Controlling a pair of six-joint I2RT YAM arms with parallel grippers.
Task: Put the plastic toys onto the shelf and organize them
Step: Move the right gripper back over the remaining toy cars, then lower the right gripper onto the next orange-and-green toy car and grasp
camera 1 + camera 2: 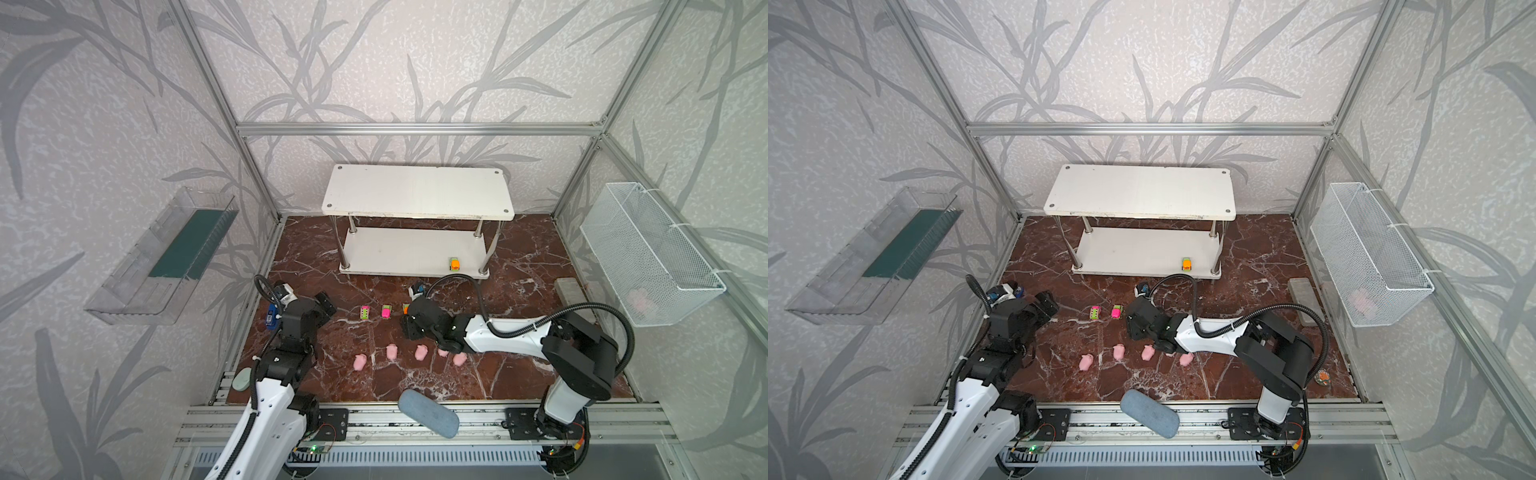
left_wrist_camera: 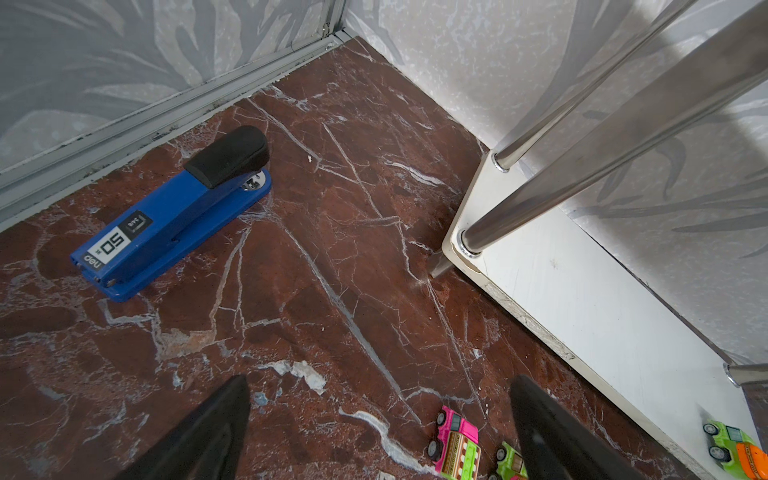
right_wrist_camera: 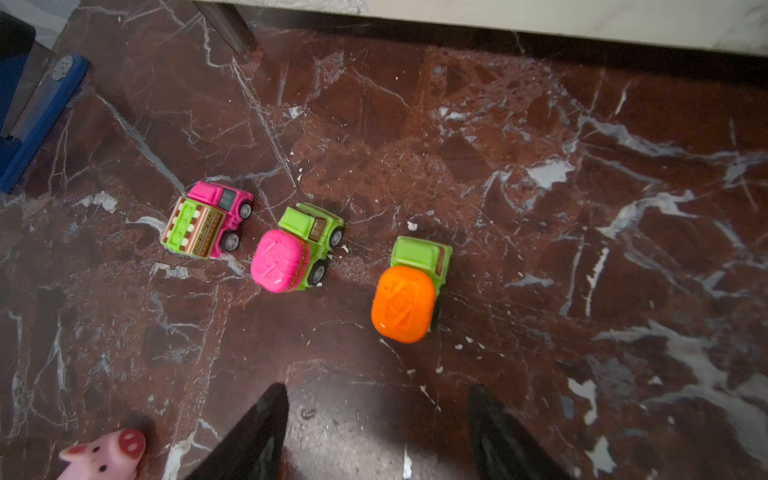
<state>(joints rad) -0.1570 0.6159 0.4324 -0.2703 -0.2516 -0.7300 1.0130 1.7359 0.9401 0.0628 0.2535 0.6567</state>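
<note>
The right gripper [image 3: 378, 395] hangs low over the dark red marble-patterned table [image 3: 540, 208] with its two black fingers spread apart and nothing between them. The small orange-domed, green-cabbed plastic toy car [image 3: 405, 299] sits on the table just ahead of it. The car falls almost on the line that runs forward from the gap between the fingers, a shade nearer one finger than the other. Its long axis points away from the gripper toward the white two-tier shelf with chrome posts [image 1: 415, 249], orange dome nearest the fingers and green cab farthest, so the fingers would close across its narrow sides. A short forward reach looks like all the grasp needs. The two pink-and-green plastic cars [image 3: 286, 253] stand off to one side of the gripper, clear of that path. The pale-pink plastic pig figures [image 1: 392, 351] lie in a row behind it. The left gripper [image 2: 380, 386], also spread wide and empty, is well apart from the orange car (the right arm is plainly the nearer). A matching orange-and-green car [image 1: 455, 264] already stands on the shelf's lower board.
</note>
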